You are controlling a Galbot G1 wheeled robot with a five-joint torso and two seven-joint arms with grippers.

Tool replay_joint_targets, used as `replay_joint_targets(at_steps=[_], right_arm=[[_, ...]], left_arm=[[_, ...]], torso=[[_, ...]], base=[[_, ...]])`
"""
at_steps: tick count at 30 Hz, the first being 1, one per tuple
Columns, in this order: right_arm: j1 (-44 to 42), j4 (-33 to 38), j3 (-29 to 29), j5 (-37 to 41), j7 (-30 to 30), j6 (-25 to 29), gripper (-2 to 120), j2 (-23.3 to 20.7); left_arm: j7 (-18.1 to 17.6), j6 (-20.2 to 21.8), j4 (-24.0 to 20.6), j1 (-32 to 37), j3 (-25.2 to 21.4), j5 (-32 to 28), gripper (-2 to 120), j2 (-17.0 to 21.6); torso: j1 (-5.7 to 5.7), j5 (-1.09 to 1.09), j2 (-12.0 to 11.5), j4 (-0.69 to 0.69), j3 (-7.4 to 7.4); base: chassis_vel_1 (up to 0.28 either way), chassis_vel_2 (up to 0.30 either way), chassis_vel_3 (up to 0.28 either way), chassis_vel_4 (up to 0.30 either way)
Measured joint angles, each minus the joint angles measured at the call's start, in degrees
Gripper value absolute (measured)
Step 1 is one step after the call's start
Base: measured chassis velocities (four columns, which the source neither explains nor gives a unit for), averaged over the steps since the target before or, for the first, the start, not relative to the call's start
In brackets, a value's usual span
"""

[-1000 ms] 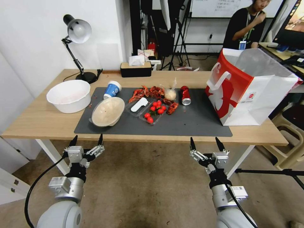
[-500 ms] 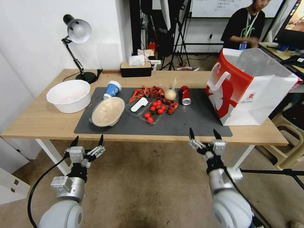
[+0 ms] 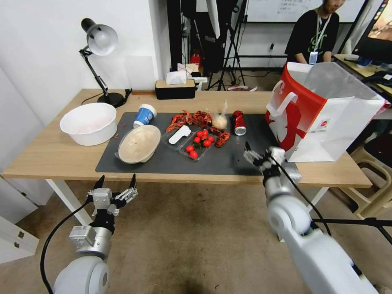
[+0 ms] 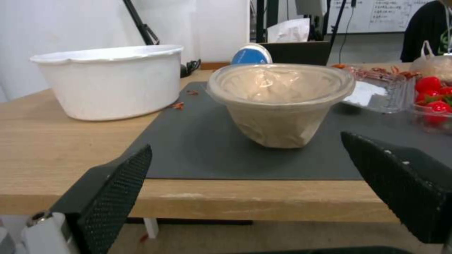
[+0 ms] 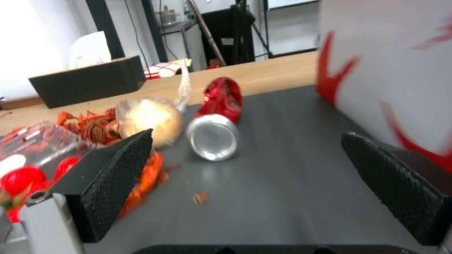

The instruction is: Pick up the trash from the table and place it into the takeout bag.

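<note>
Desk lamp stood at 10 o'clock, its base on the far wood edge. White basin sat at 9 — off the mat. Black tissue box at 12. Cherry tomatoes in a clear tray, centre — red crayfish shells just behind.

A lab or studio-like workroom: tripods and dark stands crowd the upper middle of the head view, a whiteboard hangs at the top, a monitor sits at the upper right, and a desk lamp stands upper left on a plain table.
</note>
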Motion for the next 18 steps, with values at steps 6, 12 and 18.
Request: replay_joint_targets(at_steps=[6,12,18], right_arm=[[9.81,-6.41,-5.89,4.76,1.86,-1.71,100,-0.02],[15.44,-11.92,-9.25,6.55,3.14,-3.0,100,0.58],[21.53,-18.71,-12.54,9.66,3.9,-4.32,100,1.54]], left_arm=[[-0.02,-0.01,-0.2,0.13,-0.24,-0.02,100,-0.27],[-0.03,-0.36,-0.2,0.44,-0.3,0.08,100,-0.72],[-0.06,-0.59,-0.17,0.55,-0.55,0.16,100,-1.0]], torso=[[0.0,-0.01,0.0,0.0,0.0],[0.0,-0.01,0.0,-0.02,0.0],[0.0,-0.01,0.0,-0.01,0.0]], base=[[0.0,0.0,0.0,0.0],[0.0,0.0,0.0,0.0],[0.0,0.0,0.0,0.0]])
